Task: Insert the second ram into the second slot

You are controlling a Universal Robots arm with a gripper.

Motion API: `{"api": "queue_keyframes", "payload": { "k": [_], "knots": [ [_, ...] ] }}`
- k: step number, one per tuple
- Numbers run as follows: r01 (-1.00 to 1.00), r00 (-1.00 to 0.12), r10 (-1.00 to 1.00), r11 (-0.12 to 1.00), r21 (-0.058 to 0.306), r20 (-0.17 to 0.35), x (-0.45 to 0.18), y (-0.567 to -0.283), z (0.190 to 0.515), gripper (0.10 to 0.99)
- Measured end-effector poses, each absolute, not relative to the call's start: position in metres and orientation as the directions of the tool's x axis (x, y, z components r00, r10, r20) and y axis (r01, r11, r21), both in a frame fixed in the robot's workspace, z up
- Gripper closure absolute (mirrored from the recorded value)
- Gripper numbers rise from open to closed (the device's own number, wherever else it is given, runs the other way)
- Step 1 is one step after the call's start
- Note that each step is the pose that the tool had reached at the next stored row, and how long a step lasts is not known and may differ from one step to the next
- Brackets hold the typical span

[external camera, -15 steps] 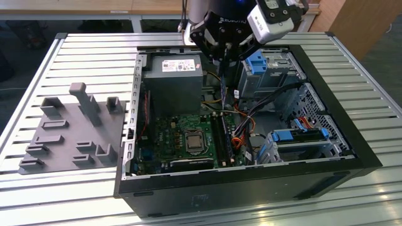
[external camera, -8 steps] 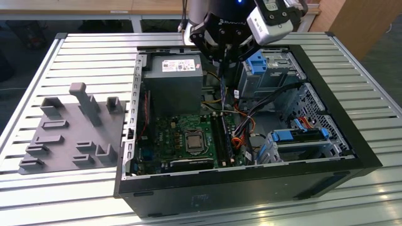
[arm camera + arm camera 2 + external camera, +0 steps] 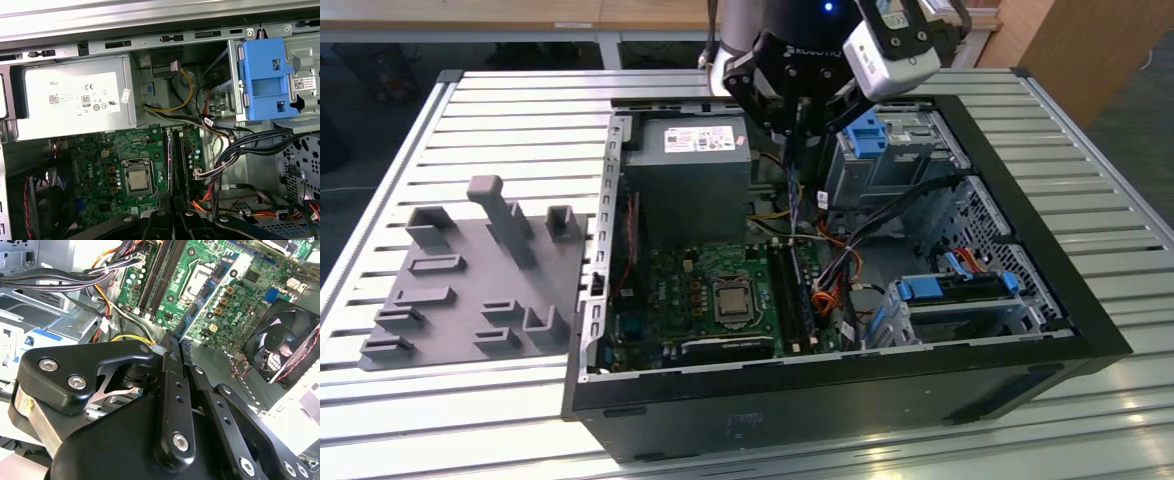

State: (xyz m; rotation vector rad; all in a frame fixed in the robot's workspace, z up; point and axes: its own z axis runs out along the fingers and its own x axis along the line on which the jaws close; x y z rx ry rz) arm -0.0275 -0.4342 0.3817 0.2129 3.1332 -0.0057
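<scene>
My gripper (image 3: 794, 150) hangs over the open computer case (image 3: 1067, 300), above the cables behind the motherboard (image 3: 680, 290). Its jaws stand pressed together in both wrist views, gripper (image 3: 179, 342) and gripper (image 3: 174, 207). A thin dark strip seen edge-on runs out from between them, which I take for the second ram (image 3: 174, 170), also in the exterior view as the second ram (image 3: 791, 175). It lies in line with the long black memory slots (image 3: 790, 290) next to the processor (image 3: 136, 180). Which one is the second slot I cannot tell.
A grey power supply (image 3: 687, 170) fills the case's rear corner on the exterior view's left. Blue drive latches (image 3: 867, 135) and black cable bundles (image 3: 907, 200) crowd the exterior view's right. A fan (image 3: 285, 345) sits by the board. A grey parts fixture (image 3: 467, 280) lies on the slatted table.
</scene>
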Motion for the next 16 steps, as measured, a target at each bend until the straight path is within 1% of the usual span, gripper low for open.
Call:
{"api": "queue_keyframes", "payload": {
  "k": [16],
  "knots": [
    [0.135,-0.991,0.135,0.991,-0.004,-0.001,-0.0275,-0.4342,0.3724,0.949]
  ]
}}
